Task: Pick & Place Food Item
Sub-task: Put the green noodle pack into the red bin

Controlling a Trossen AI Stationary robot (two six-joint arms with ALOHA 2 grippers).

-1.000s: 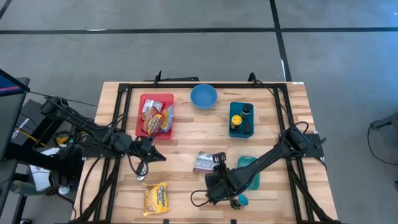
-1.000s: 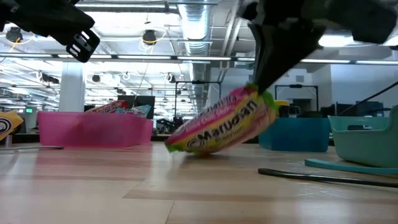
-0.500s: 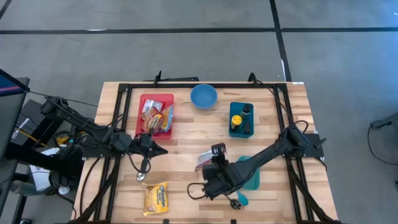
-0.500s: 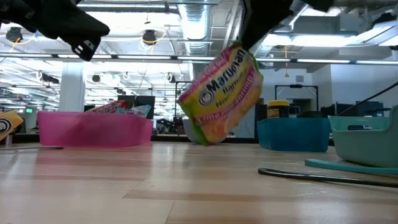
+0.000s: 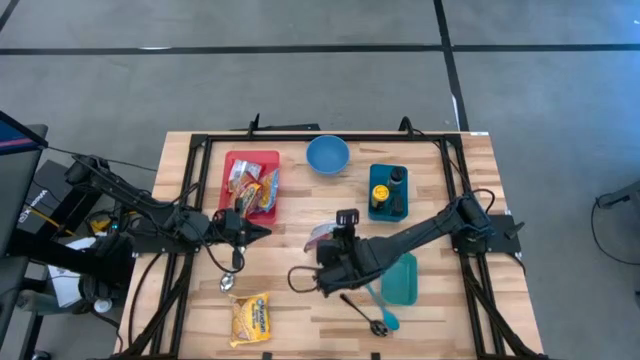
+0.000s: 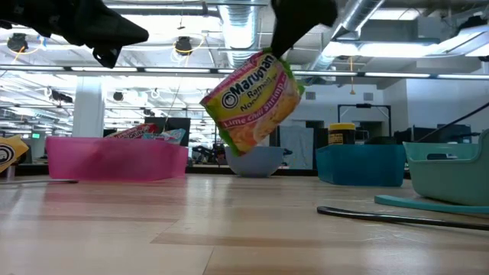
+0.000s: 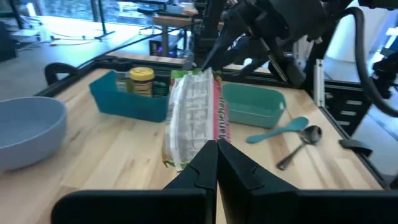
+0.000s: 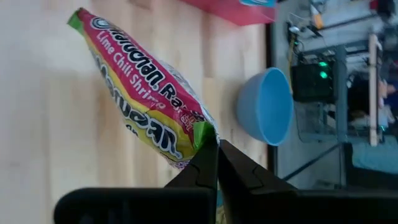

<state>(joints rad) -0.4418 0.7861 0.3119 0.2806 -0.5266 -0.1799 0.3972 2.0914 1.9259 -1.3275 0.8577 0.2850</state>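
A ramen packet [image 6: 250, 103], green, yellow and pink, hangs in the air over the middle of the table. It also shows in the high view [image 5: 319, 238] and the left wrist view [image 7: 196, 118]. My right gripper [image 8: 212, 148] is shut on it and stands mid-table in the high view [image 5: 330, 252]. My left gripper [image 5: 262, 232] is shut and empty, off the table, left of the packet and just near of the red tray [image 5: 250, 185]; its fingers [image 7: 216, 163] point toward the packet. My right gripper pinches the packet's green sealed end [image 8: 205, 132] at one corner, between its two fingertips. In the low view the fingers come from above onto the packet's upper corner [image 6: 276, 59]. The packet hangs tilted below them, lifted clear of the table.
The red tray holds several food packets. A blue bowl [image 5: 327, 155] stands at the far middle, with a blue bin of bottles [image 5: 388, 192] to its right. A teal container [image 5: 401, 280] and two spoons [image 5: 372, 316] lie near right. A yellow packet [image 5: 249, 318] lies near left.
My right gripper has risen and gone toward the table's far left, still shut on the ramen packet. The packet, which had its lower end on the table, is now lifted clear and hangs tilted. My left gripper has drifted a little toward the far edge.
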